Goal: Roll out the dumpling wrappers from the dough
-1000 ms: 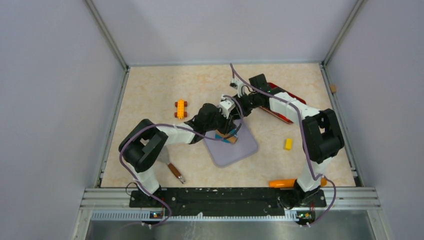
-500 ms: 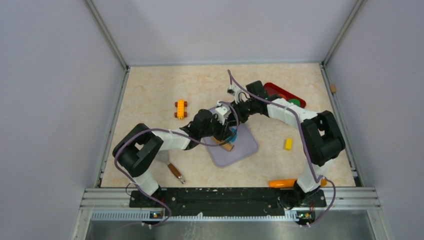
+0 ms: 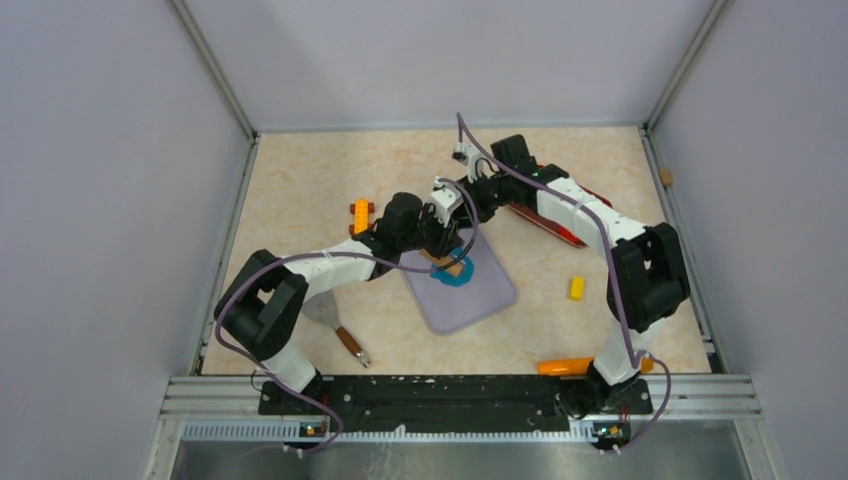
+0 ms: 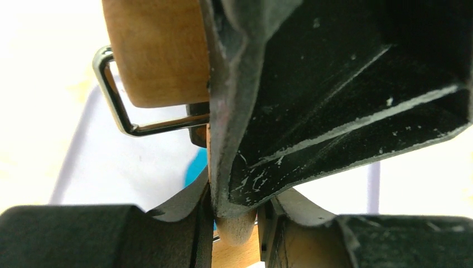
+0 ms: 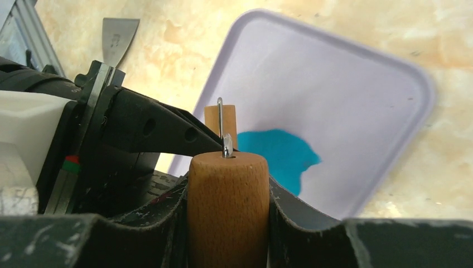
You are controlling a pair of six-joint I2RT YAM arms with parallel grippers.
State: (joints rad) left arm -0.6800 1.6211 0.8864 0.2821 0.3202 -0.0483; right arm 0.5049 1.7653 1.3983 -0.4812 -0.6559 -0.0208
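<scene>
Dough sits right past both end effectors, so here's the layout. The right end effector is clamped on the thick wooden handle of the roller, gripping it from both sides. A wire bracket runs from the handle's end to a thinner wooden piece. The left end effector is closed down on the handle too, and its own wrist view shows a wooden stub pinched at the bottom of the frame. So both arms hold the same roller, meeting over the far left part of the lavender mat.

The dough lies on the mat just beside and beyond the thinner wooden piece, on its right as the right wrist camera sees it. From above, the roller overlaps the dough's far left edge, but I can't tell if it's actually pressing on it. It's one flat teal-blue patch with an irregular outline, kind of a rounded blob with a lobe poking out one side. It's smooth on top and way smaller than the mat.

Further out on the tabletop:
- a scraper just left of the mat
- an orange and red brick toy beyond that
- a yellow block to the right
- a red tray under the right arm
</scene>
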